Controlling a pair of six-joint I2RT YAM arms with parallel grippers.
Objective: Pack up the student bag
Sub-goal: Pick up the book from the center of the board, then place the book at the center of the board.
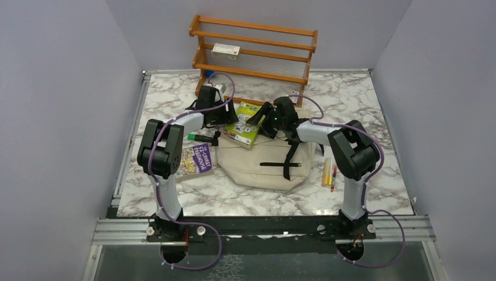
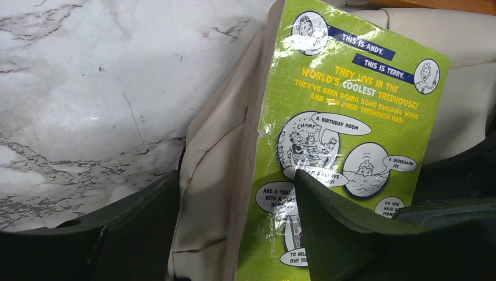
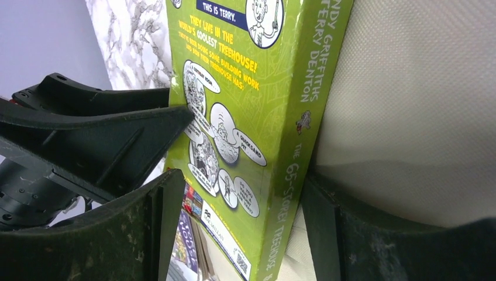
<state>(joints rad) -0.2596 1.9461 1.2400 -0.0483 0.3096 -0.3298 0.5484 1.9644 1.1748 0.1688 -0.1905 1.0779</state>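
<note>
The student bag (image 1: 263,167) is a beige backpack with black straps, lying flat mid-table with its mouth toward the rack. A green paperback (image 1: 241,131) stands tilted at that mouth. My left gripper (image 1: 227,120) is part open around the book's page edge: in the left wrist view (image 2: 234,175) one finger lies on the green cover (image 2: 351,99), the other behind a fold of bag fabric (image 2: 210,175). My right gripper (image 1: 261,120) is closing on the book's spine side: in the right wrist view (image 3: 240,175) the book (image 3: 245,117) fills the jaws, with bag fabric (image 3: 409,105) behind.
A purple book (image 1: 196,159) lies on the marble left of the bag, with a green marker (image 1: 194,136) above it. Yellow and red pens (image 1: 328,172) lie right of the bag. A wooden rack (image 1: 254,58) holding a small box (image 1: 226,51) stands at the back.
</note>
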